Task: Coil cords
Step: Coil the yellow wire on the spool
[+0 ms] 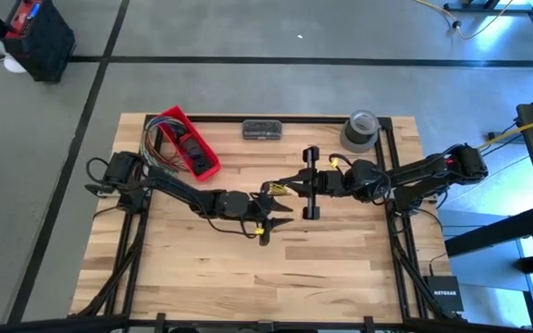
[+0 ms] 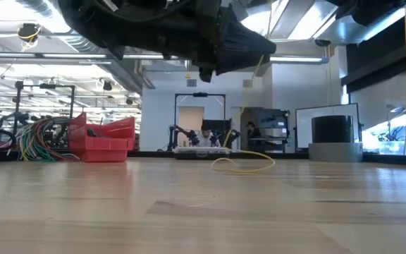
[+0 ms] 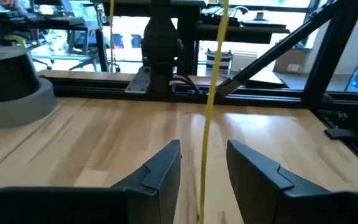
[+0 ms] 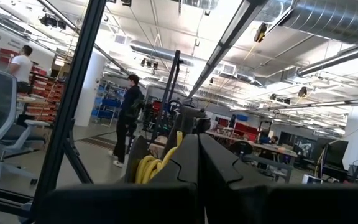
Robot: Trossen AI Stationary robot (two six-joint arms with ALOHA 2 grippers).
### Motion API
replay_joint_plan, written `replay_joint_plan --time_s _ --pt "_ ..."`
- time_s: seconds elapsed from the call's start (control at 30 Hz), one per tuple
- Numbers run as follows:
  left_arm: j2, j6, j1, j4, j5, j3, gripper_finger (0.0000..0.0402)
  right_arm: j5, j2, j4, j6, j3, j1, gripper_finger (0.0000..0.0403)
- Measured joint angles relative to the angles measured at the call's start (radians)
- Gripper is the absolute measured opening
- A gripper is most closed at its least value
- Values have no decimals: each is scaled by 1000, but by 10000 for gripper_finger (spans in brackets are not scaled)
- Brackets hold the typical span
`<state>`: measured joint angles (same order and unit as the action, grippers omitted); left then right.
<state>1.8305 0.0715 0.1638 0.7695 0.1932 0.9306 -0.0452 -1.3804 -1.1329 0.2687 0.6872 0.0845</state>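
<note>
The cord (image 3: 211, 106) is thin and yellow. It hangs straight down in the gap between the two open fingers of my left gripper (image 3: 202, 168), and neither finger touches it. In the high view my left gripper (image 1: 283, 203) is at the table's middle, pointing toward the table's right. My right gripper (image 1: 292, 185) faces it from the right, raised, tilted upward and shut. Yellow cord (image 4: 157, 163) shows beside its fingers. The cord's lower part lies in a loose loop (image 2: 242, 164) on the wood. My right gripper is shut on the cord, with yellow cord (image 4: 178, 142) emerging right beside the shut fingers. The fingers hide the place of contact itself. They come from the table's right and slant upward. The cord hangs below them, and its lower part rests on the table.
A red bin (image 1: 192, 146) with a bundle of multicoloured wires (image 1: 155, 139) stands at the far left. A dark case (image 1: 264, 129) and a grey tape roll (image 1: 361, 129) sit by the far edge. The near half of the table (image 1: 248, 277) is bare wood. People stand in the room beyond.
</note>
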Motion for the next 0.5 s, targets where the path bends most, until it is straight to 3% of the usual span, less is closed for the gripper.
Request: replay_joint_plan --time_s 0.23,0.43,0.5 --pt "-3 -5 -1 -21 2 0 114 0 0 5 -1 0 0 3" --pt "-4 -46 -1 -42 2 0 22 0 0 4 -2 0 0 3" --pt "-5 -62 -1 -60 6 1 8 0 0 5 -2 0 0 3"
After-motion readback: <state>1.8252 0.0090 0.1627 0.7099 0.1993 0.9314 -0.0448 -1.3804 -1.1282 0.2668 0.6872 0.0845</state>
